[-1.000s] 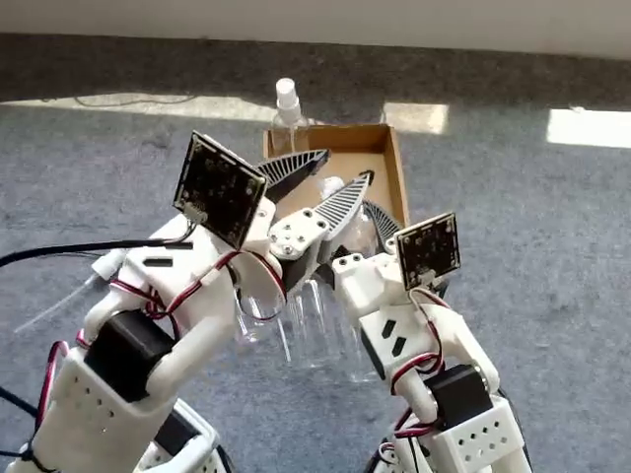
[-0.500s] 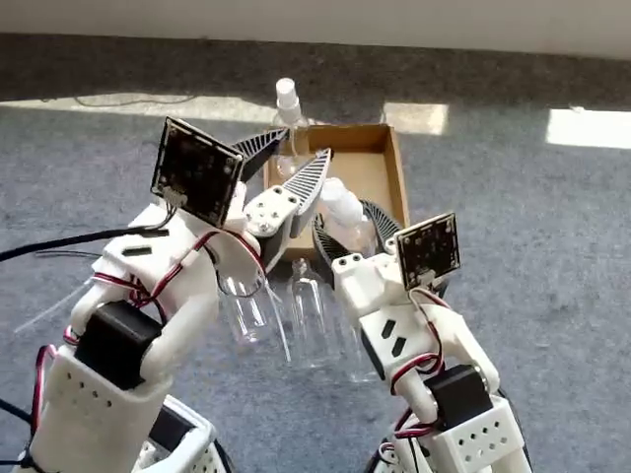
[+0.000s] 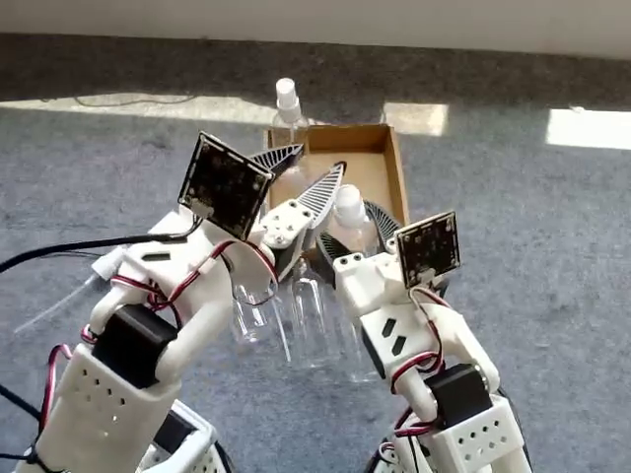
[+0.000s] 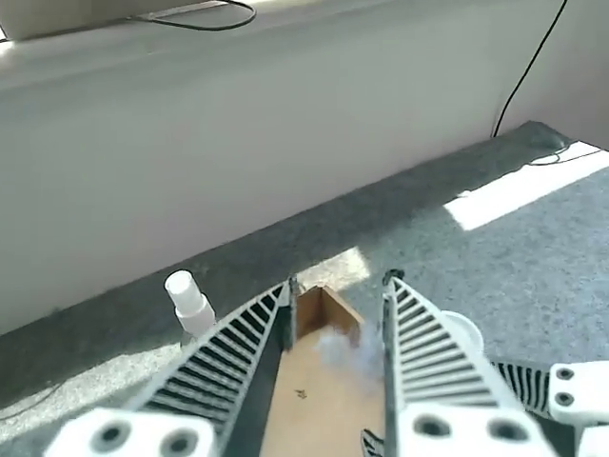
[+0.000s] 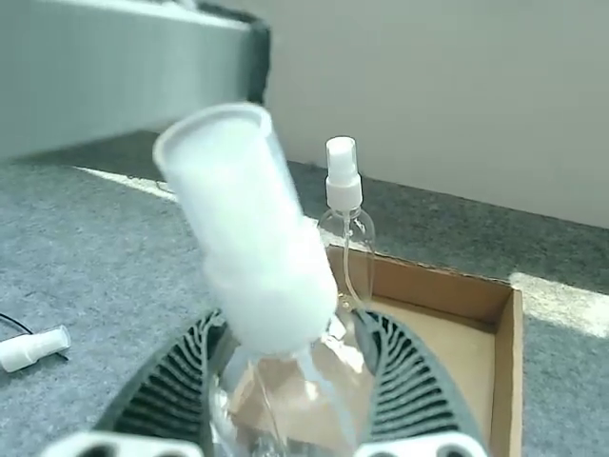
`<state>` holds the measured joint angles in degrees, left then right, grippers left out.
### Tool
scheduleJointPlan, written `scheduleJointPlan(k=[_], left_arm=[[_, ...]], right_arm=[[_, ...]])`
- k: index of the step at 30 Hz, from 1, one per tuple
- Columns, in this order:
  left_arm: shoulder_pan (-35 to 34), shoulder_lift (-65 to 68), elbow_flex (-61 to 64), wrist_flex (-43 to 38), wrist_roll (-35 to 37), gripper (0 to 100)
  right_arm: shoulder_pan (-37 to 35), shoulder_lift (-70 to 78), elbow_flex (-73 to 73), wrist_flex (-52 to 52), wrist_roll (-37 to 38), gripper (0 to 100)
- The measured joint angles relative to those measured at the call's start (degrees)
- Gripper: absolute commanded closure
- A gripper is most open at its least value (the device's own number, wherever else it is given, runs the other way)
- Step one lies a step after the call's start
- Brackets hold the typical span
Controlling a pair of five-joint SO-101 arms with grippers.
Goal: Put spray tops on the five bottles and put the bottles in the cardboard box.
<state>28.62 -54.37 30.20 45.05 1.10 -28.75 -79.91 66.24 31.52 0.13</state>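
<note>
At the near edge of the cardboard box (image 3: 396,168), I read the right gripper (image 5: 290,328) as pinching a clear bottle (image 5: 285,400) between its two black fingers, which press on the bottle's shoulders from either side. A white spray top (image 5: 252,228) sits on that bottle's neck, tilted off the bottle's axis. The left gripper (image 4: 338,284) hangs just beside it, above the box's open interior, with its fingers spread apart and nothing between them. A second bottle (image 3: 287,106), upright with its own top fitted, stands inside the box, in its far left corner. More clear bottles (image 3: 308,320) lie on the carpet between the two arms; I cannot tell whether they carry tops. A loose sprayer (image 5: 33,347) lies on the carpet, well apart from the box.
</note>
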Motion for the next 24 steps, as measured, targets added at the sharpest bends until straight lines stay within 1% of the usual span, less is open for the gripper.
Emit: scheduleJointPlan(k=[4,10,12,14,16,19,24], left_arm=[[0.3,0.5,0.1,-2.5,-0.1,85],[0.5,0.5,0.1,-3.3,-0.3,85],[-0.9,0.5,-1.1,-3.3,-0.3,85],[-4.2,0.6,-4.2,-2.6,-0.3,85],[-9.7,0.6,-8.2,0.4,-0.3,85],[-17.7,0.4,-12.7,7.6,-0.3,85],[-27.4,0.5,-12.3,22.1,-0.3,85]], right_arm=[[-0.1,0.0,0.0,0.0,0.0,99.5],[-0.4,0.0,0.0,0.0,0.0,99.5],[-0.4,0.0,0.0,0.0,0.0,99.5],[-0.4,0.0,0.0,0.0,0.0,99.5],[-0.4,0.0,0.0,0.0,0.0,99.5],[-0.4,0.0,0.0,0.0,0.0,99.5],[-0.4,1.7,-0.1,-0.1,0.0,99.5]])
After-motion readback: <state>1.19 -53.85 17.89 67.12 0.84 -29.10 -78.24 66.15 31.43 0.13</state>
